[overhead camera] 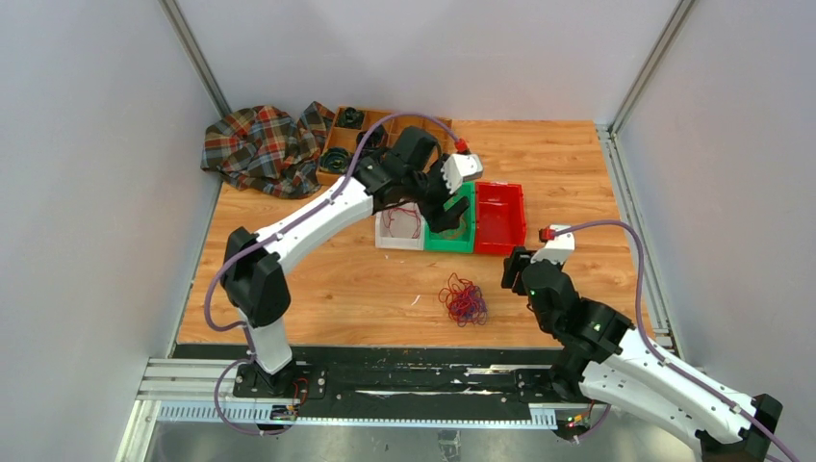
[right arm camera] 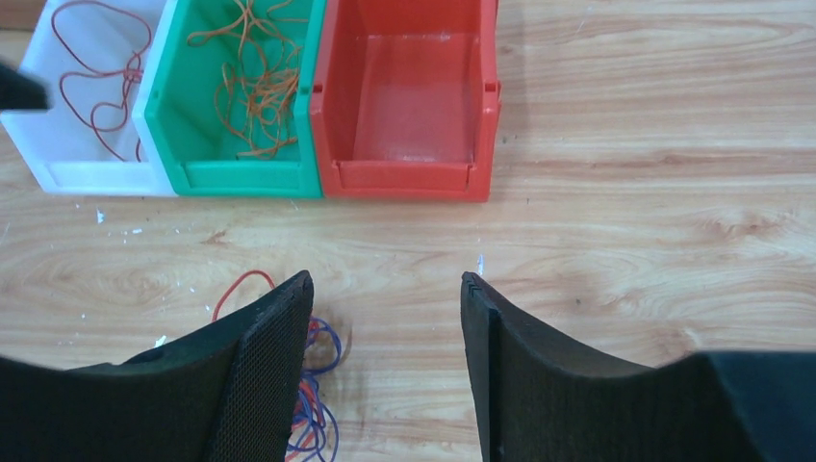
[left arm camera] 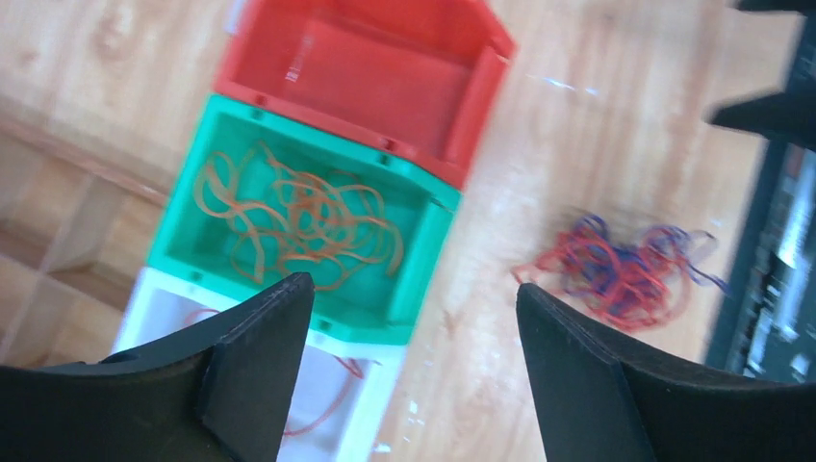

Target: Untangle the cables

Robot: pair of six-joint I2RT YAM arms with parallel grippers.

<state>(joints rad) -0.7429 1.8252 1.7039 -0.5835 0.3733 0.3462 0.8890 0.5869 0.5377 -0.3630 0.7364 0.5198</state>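
A tangle of red and purple-blue cables (overhead camera: 464, 300) lies on the wooden table in front of three bins. Orange-tan cables (left arm camera: 308, 221) lie loose in the green bin (left arm camera: 423, 260). A red cable (right arm camera: 96, 67) lies in the white bin (right arm camera: 58, 173). My left gripper (left arm camera: 414, 285) hangs open above the green and white bins with nothing between its fingers. My right gripper (right arm camera: 385, 279) is open and empty just right of the tangle (right arm camera: 322, 385), and its left finger hides part of that tangle. The same tangle (left arm camera: 621, 269) appears at the right of the left wrist view.
The red bin (overhead camera: 500, 207) beside the green one holds nothing. A plaid cloth (overhead camera: 260, 144) and a wooden compartment tray with black coils (overhead camera: 346, 144) sit at the back left. The table's near edge runs just behind the arm bases.
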